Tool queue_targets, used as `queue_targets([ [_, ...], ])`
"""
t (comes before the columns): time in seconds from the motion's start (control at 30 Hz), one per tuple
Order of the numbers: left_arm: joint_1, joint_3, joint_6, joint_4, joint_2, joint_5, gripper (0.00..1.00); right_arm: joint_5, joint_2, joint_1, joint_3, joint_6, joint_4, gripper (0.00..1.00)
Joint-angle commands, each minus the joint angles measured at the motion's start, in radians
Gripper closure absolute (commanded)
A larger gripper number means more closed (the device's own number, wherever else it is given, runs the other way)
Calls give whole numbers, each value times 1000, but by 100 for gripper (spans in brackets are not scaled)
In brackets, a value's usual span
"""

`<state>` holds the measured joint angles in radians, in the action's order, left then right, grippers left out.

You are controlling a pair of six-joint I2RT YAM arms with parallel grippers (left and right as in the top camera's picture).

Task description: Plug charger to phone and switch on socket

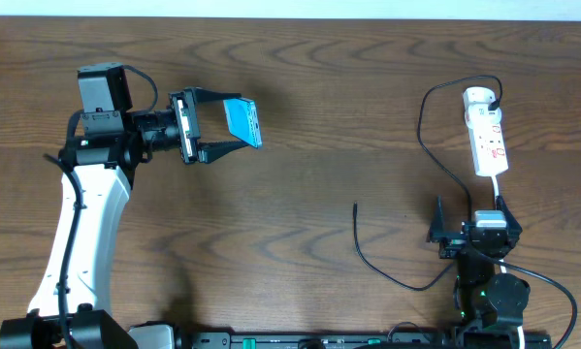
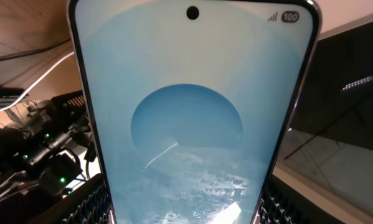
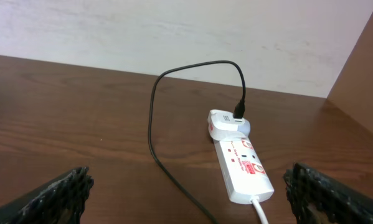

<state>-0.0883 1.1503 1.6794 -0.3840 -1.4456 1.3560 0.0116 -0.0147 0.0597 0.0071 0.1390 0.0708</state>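
The phone [image 1: 242, 118], slim with a light blue screen, is held off the table at the upper left, and my left gripper [image 1: 243, 124] is shut on its two long edges. Its screen fills the left wrist view, phone [image 2: 192, 124], with ridged pads [image 2: 89, 202] at both sides. The white socket [image 1: 487, 136] lies at the far right, with the charger's white plug [image 3: 228, 123] in its far end. The charger [image 1: 382, 269] trails across the table to a free tip [image 1: 356, 206]. My right gripper [image 1: 469, 215] stands open just short of the socket [image 3: 243, 169], holding nothing.
The socket's white lead [image 1: 497, 189] runs from its near end toward my right arm. A pale wall [image 3: 174, 31] rises behind the table's far edge. Bare wooden tabletop [image 1: 300, 194] lies between the two arms.
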Motion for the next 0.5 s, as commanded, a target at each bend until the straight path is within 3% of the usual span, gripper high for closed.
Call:
queue_targets([
  [0.0,-3,8,1,9,17,50,93,2,4,6,-2,-11,5,1],
  [0.47,-3,8,1,9,17,50,93,2,3,6,-2,-11,5,1],
])
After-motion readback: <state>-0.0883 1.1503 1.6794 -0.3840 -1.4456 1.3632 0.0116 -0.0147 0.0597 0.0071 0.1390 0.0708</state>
